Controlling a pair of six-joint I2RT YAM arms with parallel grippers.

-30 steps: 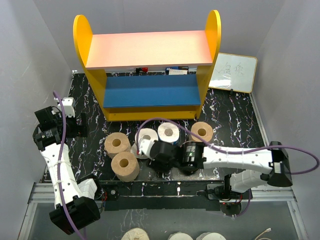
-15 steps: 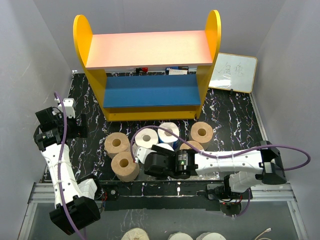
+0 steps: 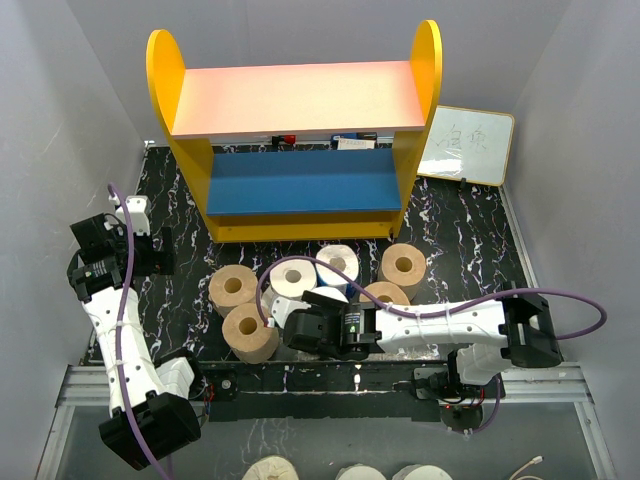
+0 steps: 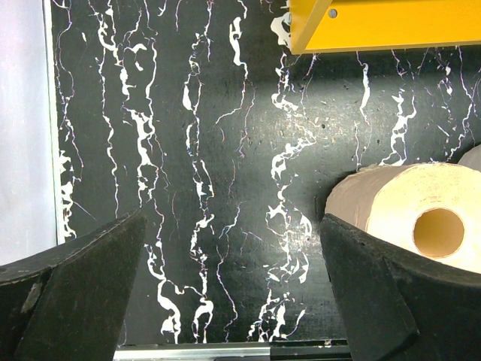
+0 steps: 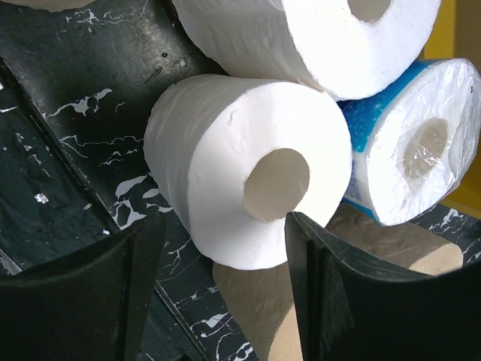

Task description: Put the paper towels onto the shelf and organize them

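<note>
White paper towel roll (image 5: 248, 180) stands upright on the marbled table (image 5: 98, 105) before the shelf (image 3: 300, 195). Its core and long axis point at the right gripper (image 5: 225, 218), whose fingers stand apart, unclamped. The left gripper (image 4: 233, 218) gapes wide beside an upright tan roll (image 4: 421, 214).

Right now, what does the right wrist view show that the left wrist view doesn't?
Only the right wrist view: two white rolls and the blue-wrapped roll, bunched close. Only the left wrist view: a pale strip beside the black marbled table. Both: that table, a tan roll, some yellow shelf, and an open hand: left hand in one, right hand in the other.
</note>
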